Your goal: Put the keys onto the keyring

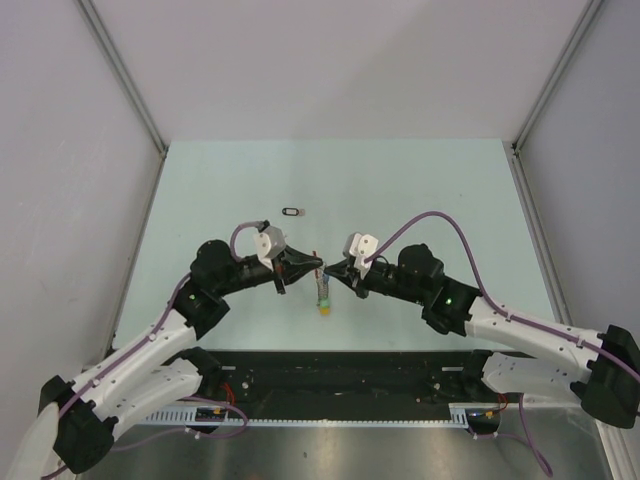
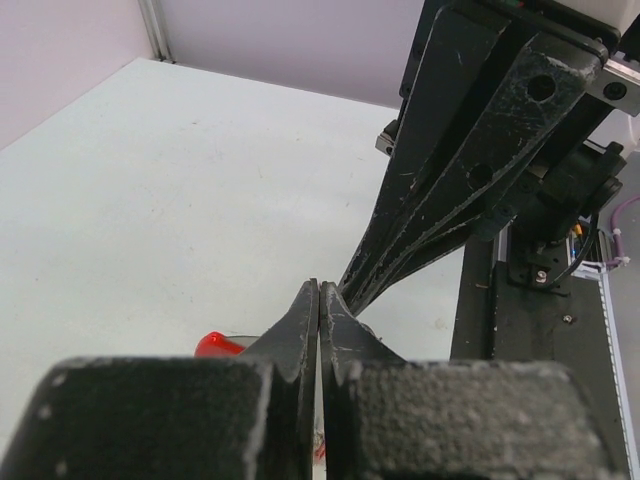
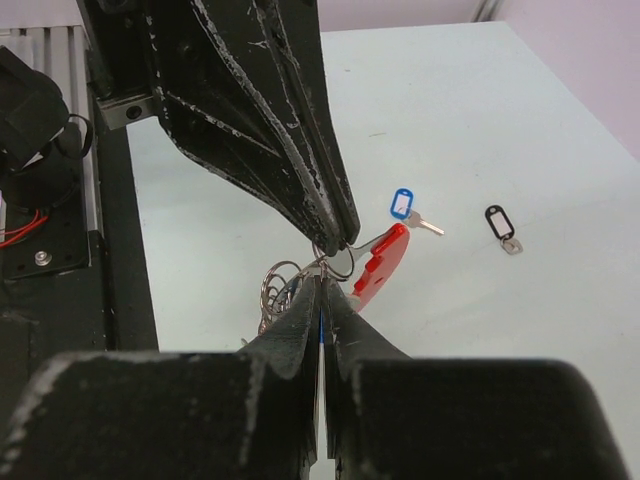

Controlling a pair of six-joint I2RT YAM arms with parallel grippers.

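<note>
Jaws closed: left gripper [image 1: 318,266] and right gripper [image 1: 332,272] both pinch the thin metal keyring with red curved band [image 3: 380,262] over the tabletop [image 1: 420,190]. The blue-tagged silver key [image 3: 402,203] lies just beyond the keyring (black-tagged silver key [image 3: 500,222] farther out), blade pointing away; left gripper judged nearer.

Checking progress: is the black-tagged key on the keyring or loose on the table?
Loose: the black-tagged key lies alone on the table, well apart from the keyring.

Keyring [image 3: 378,265], red band; blue-tagged key [image 3: 405,205], black-tagged key [image 3: 500,225] lying flat, apart.
</note>
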